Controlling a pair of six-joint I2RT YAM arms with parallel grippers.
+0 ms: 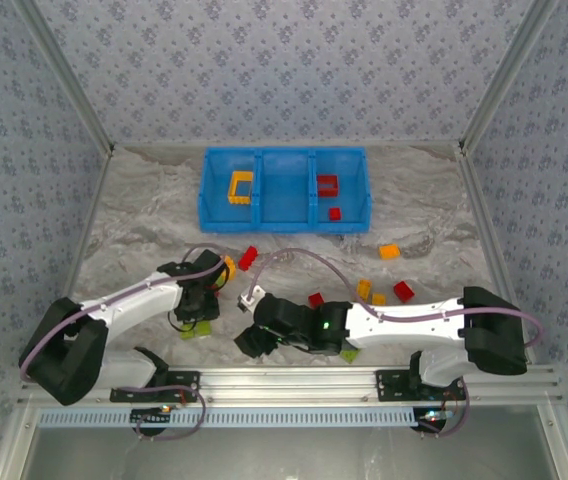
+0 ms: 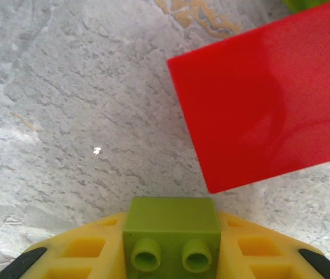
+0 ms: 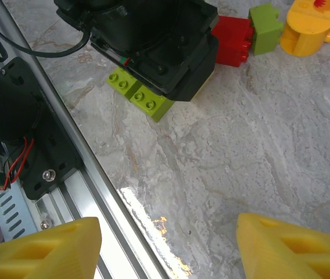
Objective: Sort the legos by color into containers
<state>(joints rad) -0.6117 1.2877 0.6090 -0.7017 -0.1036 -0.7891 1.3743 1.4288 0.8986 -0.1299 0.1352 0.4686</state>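
One green brick [image 2: 172,218] sits clamped in my left hand [image 2: 172,253]; right hand [image 3: 165,247] apart, empty. Lift clear of the red brick [image 2: 269,99], release over the bin's [image 1: 286,222] middle compartment.

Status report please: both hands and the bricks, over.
Left hand shut on lime green brick. Right hand open, empty. Red brick close beside the left hand.
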